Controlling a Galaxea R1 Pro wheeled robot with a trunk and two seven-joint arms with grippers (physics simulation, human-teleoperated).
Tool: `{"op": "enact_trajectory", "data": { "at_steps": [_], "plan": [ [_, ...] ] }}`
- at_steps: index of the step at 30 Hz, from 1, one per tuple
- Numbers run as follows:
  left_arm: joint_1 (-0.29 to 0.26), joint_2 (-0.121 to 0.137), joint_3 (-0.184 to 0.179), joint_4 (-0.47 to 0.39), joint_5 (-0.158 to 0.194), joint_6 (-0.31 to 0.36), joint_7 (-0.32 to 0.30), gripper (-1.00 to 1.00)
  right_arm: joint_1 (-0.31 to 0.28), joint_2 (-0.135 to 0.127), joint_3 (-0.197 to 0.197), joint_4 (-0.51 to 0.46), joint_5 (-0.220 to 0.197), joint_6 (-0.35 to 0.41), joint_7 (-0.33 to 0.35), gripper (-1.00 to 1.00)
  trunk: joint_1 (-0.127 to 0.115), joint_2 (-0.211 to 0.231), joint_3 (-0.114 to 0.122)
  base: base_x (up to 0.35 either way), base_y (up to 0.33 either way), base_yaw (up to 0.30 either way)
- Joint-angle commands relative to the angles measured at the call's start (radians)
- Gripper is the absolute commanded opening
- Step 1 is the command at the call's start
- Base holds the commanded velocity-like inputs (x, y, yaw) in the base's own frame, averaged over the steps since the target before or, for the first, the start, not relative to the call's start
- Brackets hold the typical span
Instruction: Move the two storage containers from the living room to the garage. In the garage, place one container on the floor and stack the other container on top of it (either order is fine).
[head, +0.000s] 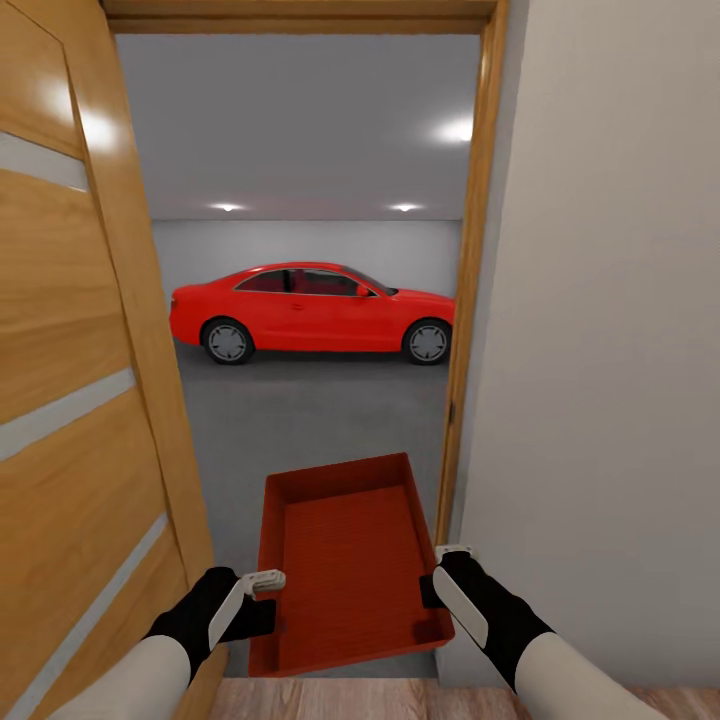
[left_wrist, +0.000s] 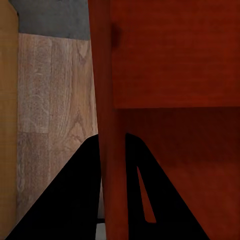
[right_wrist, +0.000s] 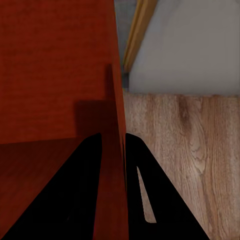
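While it spans the doorway at 6 o'clock, the bin (head: 345, 565) is carried level: left gripper (head: 266, 580) and right gripper (head: 450, 553) fingers clamp opposite walls.

We see round ceiling lights (head: 405, 207) evenly brightening the garage, soft glare on the wooden door (head: 70, 330), and sharp, noise-free renders.

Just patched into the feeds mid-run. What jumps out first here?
A red car parked side-on across the garage, framed by the open doorway. Closer in, an orange-red bin is carried low at the threshold, the left tool and right tool each clamped on a side wall. A wooden door stands open at left, close beside the bin.
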Motion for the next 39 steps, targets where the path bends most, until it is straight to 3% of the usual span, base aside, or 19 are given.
{"op": "enact_trajectory", "data": {
  "at_steps": [1,19,32,39],
  "plan": [
    [-0.001,-0.005,0.011,-0.002,0.007,0.005,0.003,-1.0,0.0,0.0,0.019,0.0,-0.024,0.0,-0.008,-1.0,0.0,-0.001,-0.001,0.002,0.007,0.0],
    [-0.001,-0.005,0.011,-0.002,0.007,0.005,0.003,-1.0,0.0,0.001,0.019,0.0,-0.024,0.0,-0.008,-1.0,0.0,-0.001,-0.001,0.005,0.001,-0.076],
    [-0.001,-0.005,0.01,-0.002,0.007,0.005,0.003,-1.0,0.0,0.001,0.019,0.0,-0.024,0.0,-0.008,-1.0,0.0,-0.001,-0.001,0.273,0.111,0.0],
    [-0.001,-0.005,0.01,-0.002,0.007,0.005,0.003,-1.0,0.0,0.001,0.019,0.0,-0.024,0.0,-0.008,-1.0,0.0,-0.001,-0.001,0.059,0.022,0.0]
  ]
}}
